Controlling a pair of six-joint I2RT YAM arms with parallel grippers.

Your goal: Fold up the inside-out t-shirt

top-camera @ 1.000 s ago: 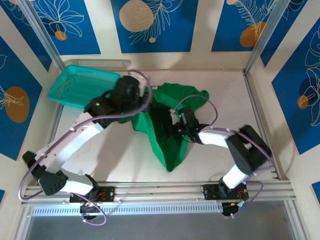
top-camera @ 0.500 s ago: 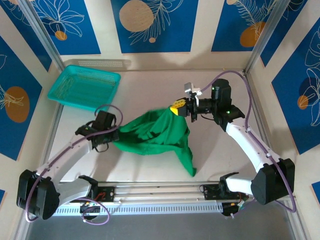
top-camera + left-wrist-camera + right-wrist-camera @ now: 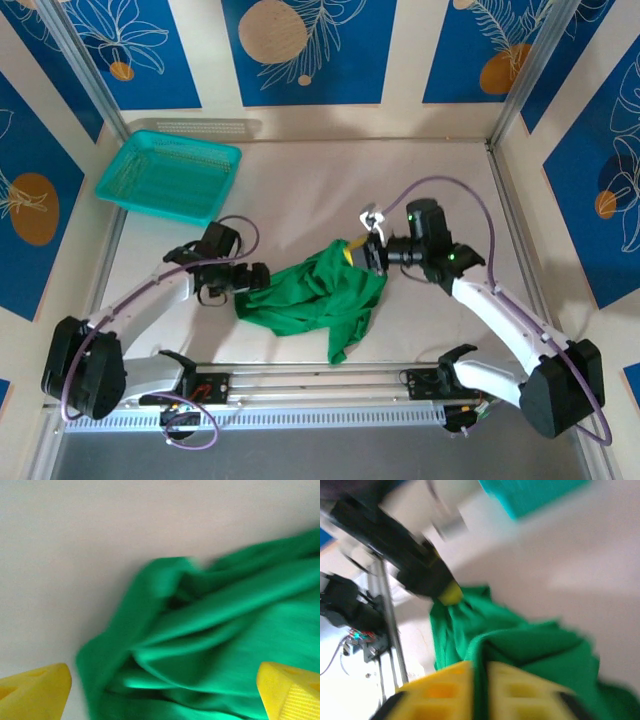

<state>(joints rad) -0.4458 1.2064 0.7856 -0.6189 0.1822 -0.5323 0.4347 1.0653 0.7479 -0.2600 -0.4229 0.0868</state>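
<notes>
The inside-out t-shirt (image 3: pixel 318 295) is a bright green, wrinkled heap near the front middle of the table. My left gripper (image 3: pixel 262 278) sits at the shirt's left edge. In the left wrist view its yellow fingertips (image 3: pixel 35 692) stand far apart, open, with folds of the t-shirt (image 3: pixel 215 630) lying between and beyond them. My right gripper (image 3: pixel 355 255) is at the shirt's upper right corner. In the right wrist view the right gripper (image 3: pixel 480 690) is shut on a thin fold of the t-shirt (image 3: pixel 520 645).
A teal mesh basket (image 3: pixel 170 175) stands at the back left of the table. Metal rails (image 3: pixel 320 375) run along the near edge by the arm bases. Bare tabletop lies behind the shirt and to its right.
The shirt was stretched between both grippers; now it is bunched lower and nearer. The left gripper has opened and let go. The right gripper moved up with its corner.
</notes>
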